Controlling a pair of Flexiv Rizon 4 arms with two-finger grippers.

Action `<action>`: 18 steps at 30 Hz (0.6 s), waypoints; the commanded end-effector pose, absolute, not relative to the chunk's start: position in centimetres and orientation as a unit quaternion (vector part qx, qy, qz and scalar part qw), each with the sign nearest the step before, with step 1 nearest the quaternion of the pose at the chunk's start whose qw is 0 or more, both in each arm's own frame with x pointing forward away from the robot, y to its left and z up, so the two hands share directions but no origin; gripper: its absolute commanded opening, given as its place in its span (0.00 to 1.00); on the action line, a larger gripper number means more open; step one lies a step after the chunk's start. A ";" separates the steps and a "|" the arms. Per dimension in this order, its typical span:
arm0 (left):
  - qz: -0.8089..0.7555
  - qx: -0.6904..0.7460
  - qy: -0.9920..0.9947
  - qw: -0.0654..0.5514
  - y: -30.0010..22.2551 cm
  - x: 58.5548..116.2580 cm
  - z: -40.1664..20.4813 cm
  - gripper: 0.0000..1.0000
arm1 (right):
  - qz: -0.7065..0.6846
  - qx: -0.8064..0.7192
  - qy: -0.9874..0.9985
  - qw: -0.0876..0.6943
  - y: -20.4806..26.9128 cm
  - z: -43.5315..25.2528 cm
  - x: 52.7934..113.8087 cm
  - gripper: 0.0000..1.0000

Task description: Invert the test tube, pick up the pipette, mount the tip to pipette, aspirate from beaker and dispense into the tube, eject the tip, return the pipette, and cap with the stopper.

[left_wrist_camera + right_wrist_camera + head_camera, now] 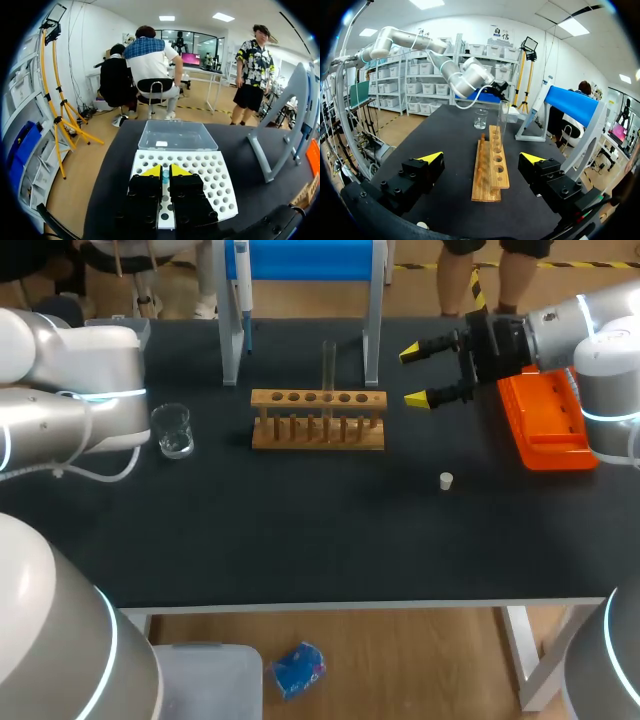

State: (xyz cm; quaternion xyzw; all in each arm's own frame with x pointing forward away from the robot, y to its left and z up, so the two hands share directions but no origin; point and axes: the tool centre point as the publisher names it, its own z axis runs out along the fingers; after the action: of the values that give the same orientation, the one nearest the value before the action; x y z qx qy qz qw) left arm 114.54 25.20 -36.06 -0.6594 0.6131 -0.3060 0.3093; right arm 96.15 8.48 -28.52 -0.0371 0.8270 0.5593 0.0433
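A clear test tube (328, 365) stands upright in the wooden rack (318, 420). The pipette (242, 290) hangs on the blue-topped stand (372, 330). A glass beaker (172, 430) sits left of the rack, and a small white stopper (446, 480) lies to its right. My right gripper (420, 375) hovers open just right of the rack, with the rack (490, 167) and tube (502, 117) ahead between its fingers. My left gripper (165, 172) is over the white tip box (210, 170), its fingers closed on a small blue pipette tip (165, 175). In the head view that gripper is hidden behind its arm.
An orange tray (545, 425) lies at the table's right edge under my right arm. The tip box's clear lid (177, 136) stands open beyond the holes. The stand's grey leg (270, 145) rises to the right of the tip box.
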 end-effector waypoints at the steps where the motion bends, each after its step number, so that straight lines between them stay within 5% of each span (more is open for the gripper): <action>1: -0.303 -0.660 0.613 0.311 25.0 114.8 -36.3 0.00 | 0.559 -0.037 0.827 0.044 8.4 -28.5 96.1 1.00; 18: -0.279 -0.653 0.623 0.329 25.3 114.5 -36.3 0.00 | 0.559 -0.037 0.827 0.044 8.4 -28.5 96.1 1.00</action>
State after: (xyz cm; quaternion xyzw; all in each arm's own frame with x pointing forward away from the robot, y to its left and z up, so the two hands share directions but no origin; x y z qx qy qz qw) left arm 114.23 25.39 -36.09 -0.6518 0.6230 -0.2818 0.3281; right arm 96.15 8.48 -28.52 -0.0371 0.8270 0.5593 0.0434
